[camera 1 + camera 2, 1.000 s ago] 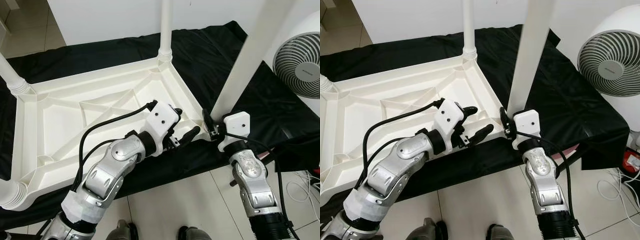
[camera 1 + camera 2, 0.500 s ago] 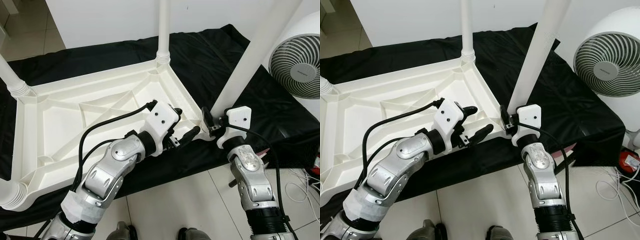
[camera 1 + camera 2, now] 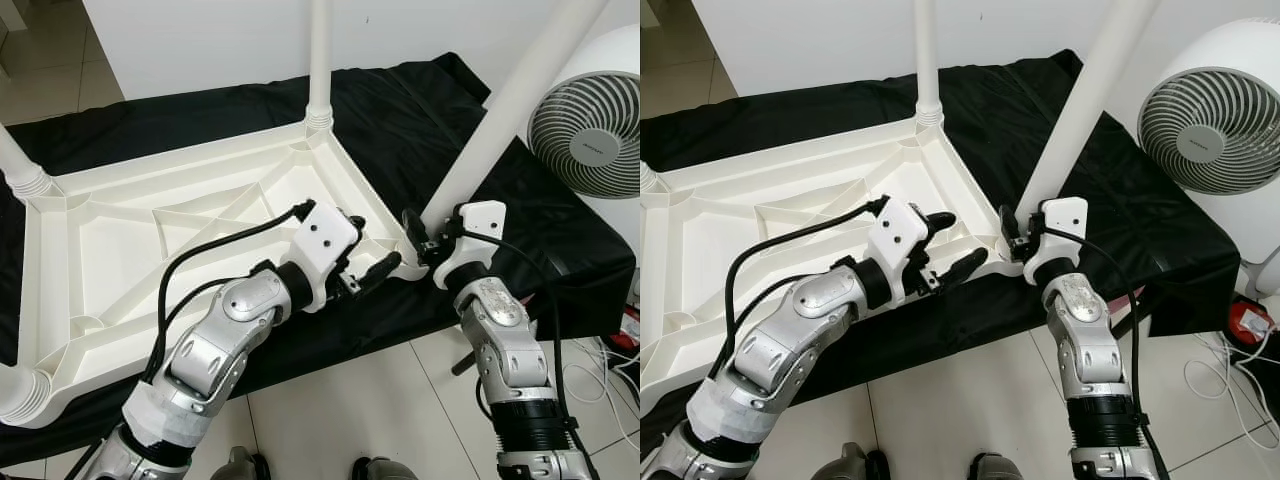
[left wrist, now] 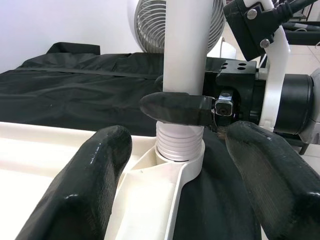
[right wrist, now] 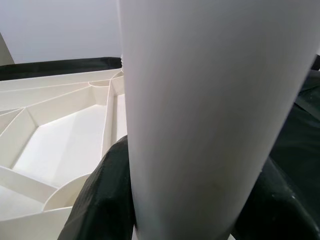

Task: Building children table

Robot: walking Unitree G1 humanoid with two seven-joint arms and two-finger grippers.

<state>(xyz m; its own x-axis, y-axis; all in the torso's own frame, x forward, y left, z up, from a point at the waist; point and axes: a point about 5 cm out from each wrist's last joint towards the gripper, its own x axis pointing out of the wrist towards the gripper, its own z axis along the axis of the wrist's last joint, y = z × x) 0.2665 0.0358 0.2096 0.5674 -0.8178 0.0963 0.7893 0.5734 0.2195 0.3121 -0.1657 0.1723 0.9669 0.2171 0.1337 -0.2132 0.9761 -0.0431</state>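
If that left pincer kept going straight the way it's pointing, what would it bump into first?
Most likely the table's corner socket lying between its open fingers, with the white leg just beyond, where the right pincer grips it. The left pincer looks close already.

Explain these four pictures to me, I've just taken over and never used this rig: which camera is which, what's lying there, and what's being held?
The two wide pictures come from the robot's head, looking down at its own silver arms. The two close-ups come from cameras on each wrist, looking along that gripper's black fingers.

A white plastic tabletop lies upside down on a black cloth. Legs already stand in its other corners. A white fan stands to the right.

The right gripper is closed around the base of a white leg, right at the tabletop's near right corner socket. The left wrist view shows the leg's ribbed end seated in that socket.

The left gripper is open, straddling the tabletop's edge beside that corner, holding nothing.
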